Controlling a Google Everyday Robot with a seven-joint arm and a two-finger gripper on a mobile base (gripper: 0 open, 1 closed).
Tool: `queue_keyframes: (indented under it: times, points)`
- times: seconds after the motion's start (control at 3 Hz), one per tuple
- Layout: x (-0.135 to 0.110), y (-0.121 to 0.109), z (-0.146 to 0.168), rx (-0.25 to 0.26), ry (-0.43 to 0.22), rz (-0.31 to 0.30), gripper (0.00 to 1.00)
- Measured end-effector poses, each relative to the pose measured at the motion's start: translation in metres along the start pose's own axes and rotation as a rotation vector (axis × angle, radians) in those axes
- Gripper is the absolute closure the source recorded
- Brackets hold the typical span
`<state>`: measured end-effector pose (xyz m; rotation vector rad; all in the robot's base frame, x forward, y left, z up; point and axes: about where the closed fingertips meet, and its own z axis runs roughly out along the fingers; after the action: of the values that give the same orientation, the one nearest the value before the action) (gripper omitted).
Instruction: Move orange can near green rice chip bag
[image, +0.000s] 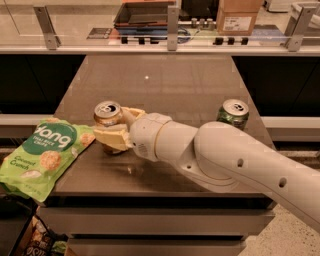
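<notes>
- One flat, bright green rice chip bag (42, 155) lies at the near left corner of the dark brown table (165, 85), with its lower end hanging over the edge.
- One white robot arm (235, 160) reaches in from the near right across the tabletop.
- Its single cream two-finger gripper (112, 129) is just right of the bag. One finger is in front of and one behind a slim orange-gold can (108, 112), and both are closed against it.
- The can is upright, just beside the bag's upper right corner; contact cannot be told.
- A second can, a green can (233, 113), stands upright well apart, by the right edge.
- Farthest, one cardboard box (240, 17) sits beyond the rail.
</notes>
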<state>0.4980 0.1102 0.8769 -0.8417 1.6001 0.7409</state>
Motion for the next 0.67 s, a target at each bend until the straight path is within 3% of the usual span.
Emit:
queue_keyframes:
  times: [0.33,0.67]
  points:
    - [-0.0005,0.0002,0.0,0.0,0.001,0.0,1.0]
    - [-0.0006,0.0003,0.0,0.0,0.001,0.0,0.82]
